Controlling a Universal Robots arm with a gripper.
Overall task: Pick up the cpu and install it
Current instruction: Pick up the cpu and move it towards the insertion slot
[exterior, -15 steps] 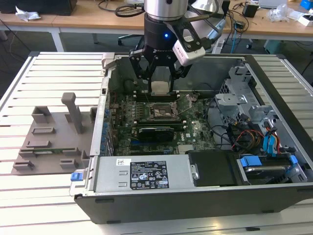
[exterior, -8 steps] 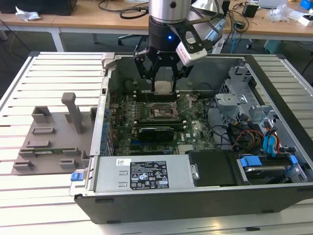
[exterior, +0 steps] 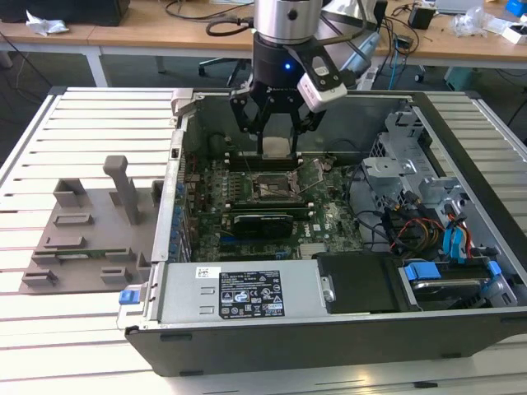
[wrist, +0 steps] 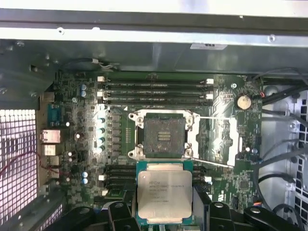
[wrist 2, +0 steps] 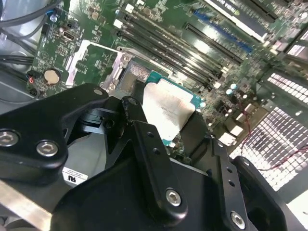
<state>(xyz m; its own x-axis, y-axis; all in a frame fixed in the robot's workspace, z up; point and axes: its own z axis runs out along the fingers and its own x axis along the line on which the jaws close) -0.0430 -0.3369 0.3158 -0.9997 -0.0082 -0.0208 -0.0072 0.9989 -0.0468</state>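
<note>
The cpu [exterior: 276,148], a flat square chip with a silvery top and a green rim, hangs inside the open computer case. My gripper [exterior: 276,141] is shut on it, with a black finger [wrist: 120,211] on either side. In the first wrist view the cpu [wrist: 164,192] [wrist 2: 168,108] sits level between the fingers [wrist 2: 144,139]. It is held above the motherboard, a short way to one side of the open dark socket [wrist: 164,135] [exterior: 270,191]. The socket's metal retaining frame [wrist: 226,139] is swung open beside it.
Rows of memory slots [wrist: 154,91] lie beyond the socket. In the exterior view a drive cage with cables [exterior: 428,206] fills the case's right side and the power supply [exterior: 247,292] its near side. A grey fixture [exterior: 90,239] stands on the slatted table at the left.
</note>
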